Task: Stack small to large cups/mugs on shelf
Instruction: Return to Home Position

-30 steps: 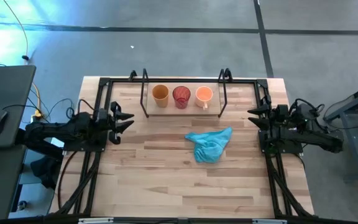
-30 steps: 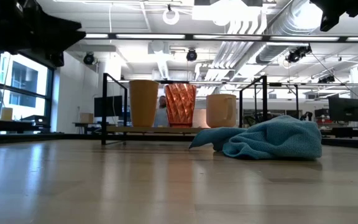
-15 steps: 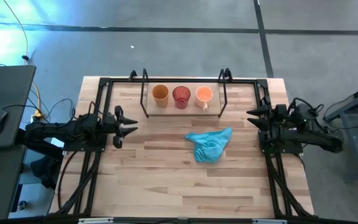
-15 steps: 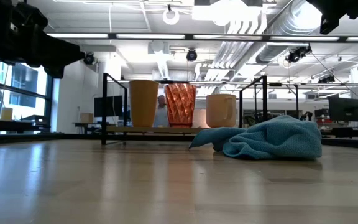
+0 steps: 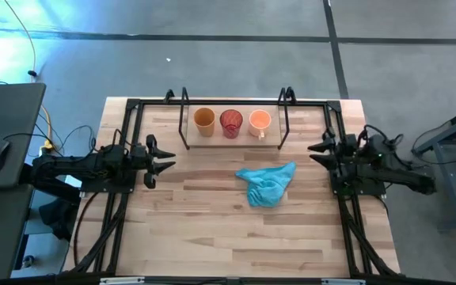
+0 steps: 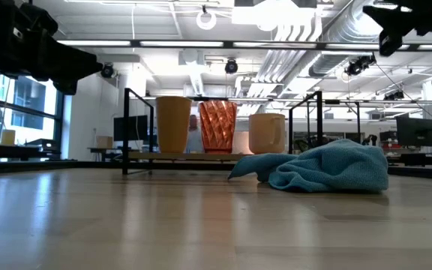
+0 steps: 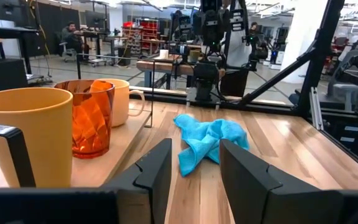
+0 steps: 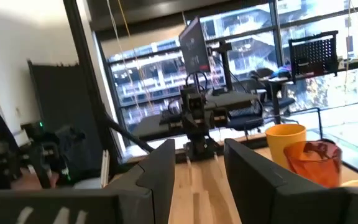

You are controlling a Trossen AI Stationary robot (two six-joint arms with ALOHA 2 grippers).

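Observation:
Three cups stand upright in a row on the shelf [image 5: 232, 136], a light-wood board in a black rod frame at the table's far side: the yellow-orange cup [image 5: 204, 120], the red ribbed cup [image 5: 230, 123] and the light orange mug [image 5: 260, 120], its handle toward the near edge. My left gripper [image 5: 169, 158] is open near the table's left edge, level, pointing right past the shelf's left end. My right gripper [image 5: 313, 152] is open near the right edge, pointing left. The left wrist view shows the yellow-orange cup [image 7: 27, 134] nearest, then the red cup [image 7: 93, 121] and the mug [image 7: 122, 101].
A crumpled turquoise cloth [image 5: 266, 184] lies on the tabletop just near of the shelf's right half, between the two grippers. The black frame posts [image 6: 128, 127] rise at the shelf's ends. Bare wood stretches toward the near edge.
My left gripper has moved a little toward the right and near edge, come down and rolled about its axis, then held still. My right gripper has shifted slightly toward the table's left in the last half second. The cups and the cloth have not moved.

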